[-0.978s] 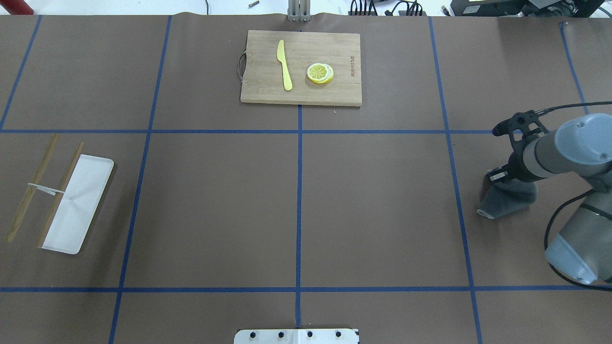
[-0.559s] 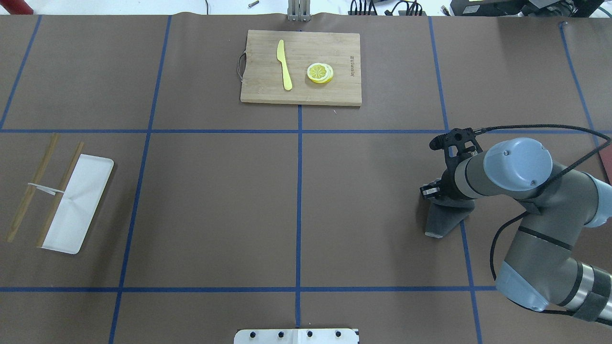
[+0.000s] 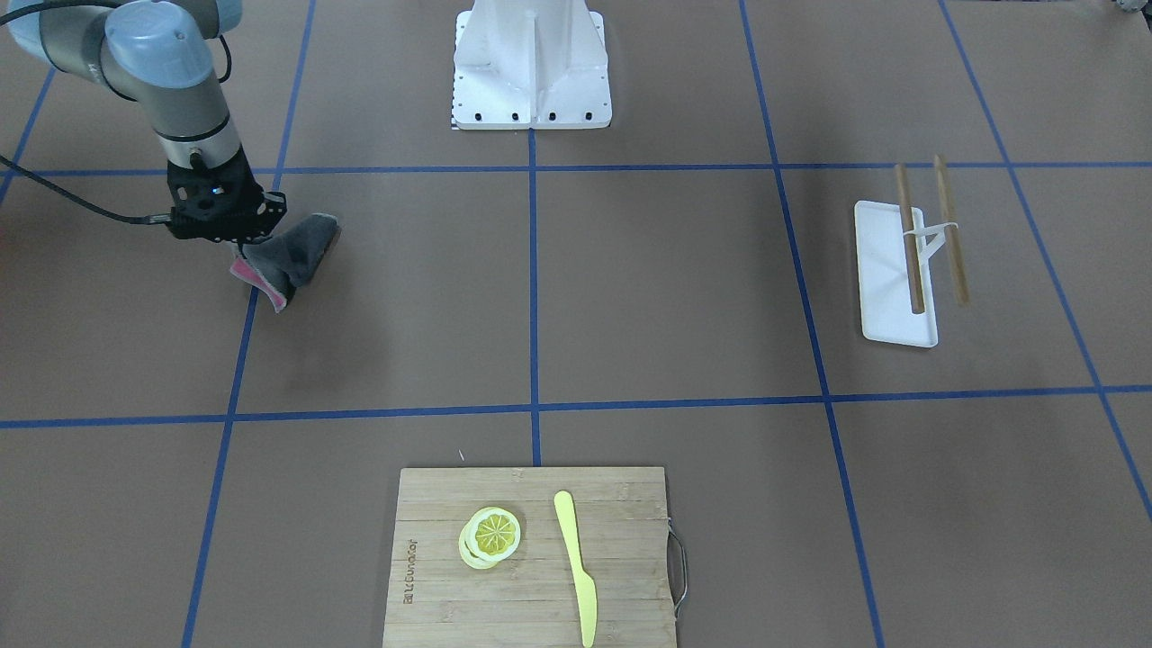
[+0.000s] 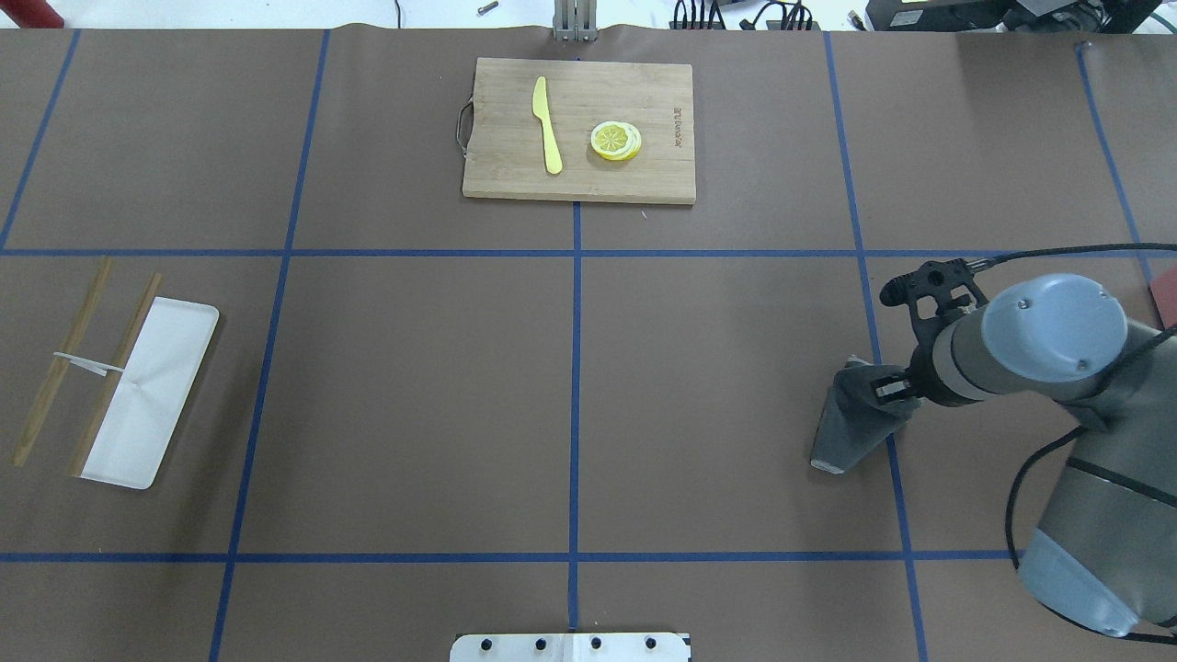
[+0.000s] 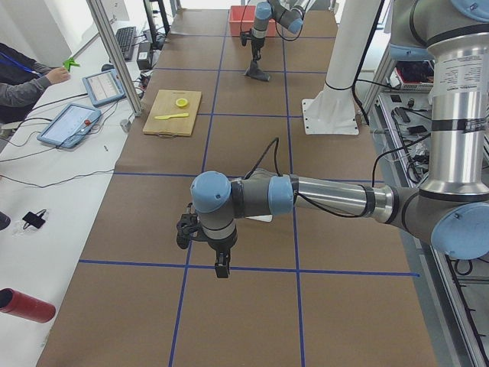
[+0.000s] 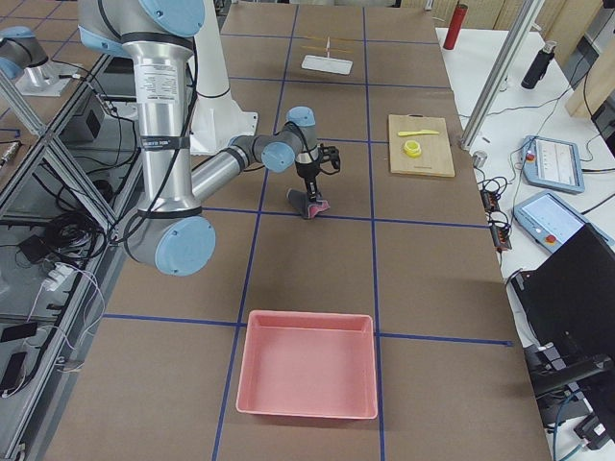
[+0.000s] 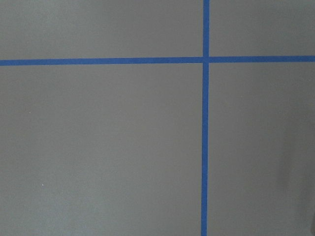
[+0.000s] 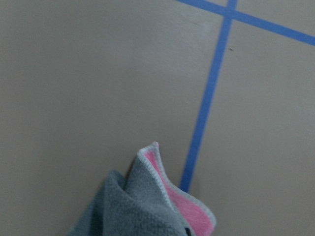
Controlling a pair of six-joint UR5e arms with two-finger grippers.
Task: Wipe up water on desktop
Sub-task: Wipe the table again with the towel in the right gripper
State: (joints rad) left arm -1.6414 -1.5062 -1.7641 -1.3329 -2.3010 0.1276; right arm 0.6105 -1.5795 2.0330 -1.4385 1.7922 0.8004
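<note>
**Grey cloth pinched in the right claw beside a tape line**

A large flat matte brown desk (image 4: 414, 395), crossed by thin blue tape lines, is seen in every view. On its right half, a soft grey cloth with a pink underside (image 4: 841, 428) is pinched in the right claw (image 4: 885, 391), whose fingers are pressed together on the upper folds. The cloth hangs down and across one lengthwise tape line, and its lower end appears to touch the desk, though contact cannot be confirmed from these angles. In the right wrist view, the pink face and pale hem are shown just beside that line.

The left claw (image 5: 221, 266) is seen only from the side camera, held high over the desk near a tape crossing. Whether it is spread or closed cannot be told.

At the far edge, a rectangular bamboo cutting board (image 4: 515, 179) is set, and a yellow plastic knife (image 4: 548, 124) and stacked yellow lemon slices (image 4: 616, 141) are carried on it. A white rectangular tray (image 4: 152, 395) is placed far to the left.
</note>
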